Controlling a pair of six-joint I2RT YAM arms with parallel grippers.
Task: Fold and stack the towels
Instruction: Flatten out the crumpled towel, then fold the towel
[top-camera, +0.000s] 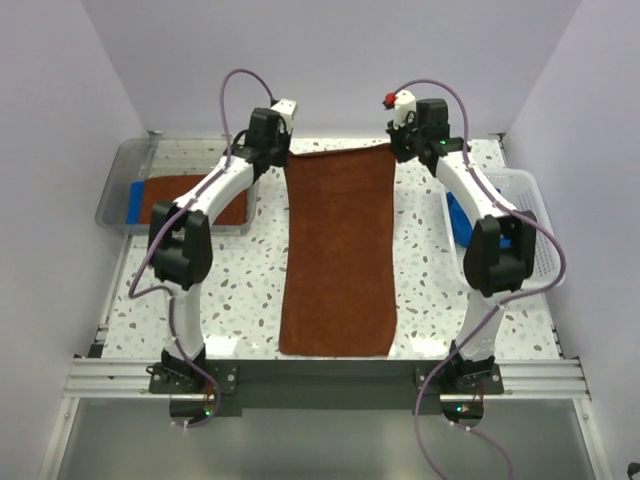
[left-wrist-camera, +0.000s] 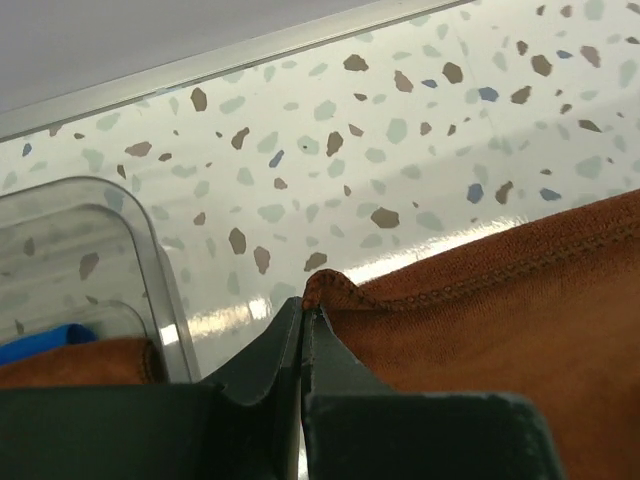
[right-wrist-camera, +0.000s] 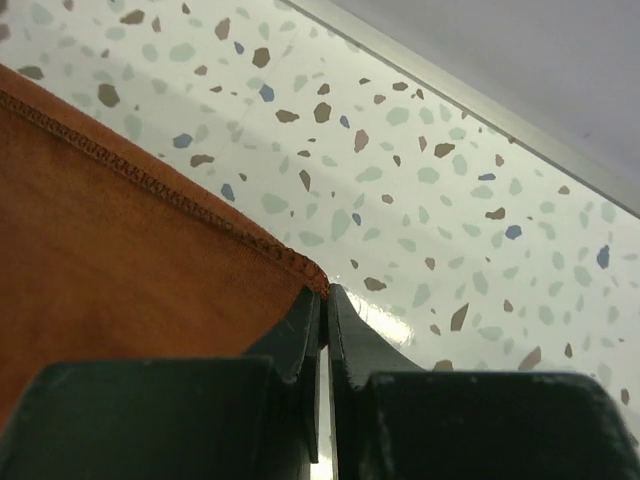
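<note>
At your far left, a clear tray sits on the speckled desk, close to its far left corner. In it a rust-brown towel lies flat, with a blue towel showing at its left edge. The left wrist view looks through the tray's rounded wall at both colours.

Just right of the tray, your left tool reaches to the far side of the desk. Its jaws are pressed together, and the far left corner of the long brown towel is nipped right at the fingertips. The stitched hem runs off to the right from there.

That long brown towel lies stretched out down the middle of the desk. It runs from the far side to the near edge and ends between the two arm bases. It looks smooth and flat along its length.

Your right tool has the far right corner of the same towel. Its jaws are likewise closed, with the hemmed corner caught between the fingertips and bare desk beyond it.

At your far right, a white mesh basket stands at the desk's right edge. A second blue towel lies inside it, partly hidden behind the right arm.
</note>
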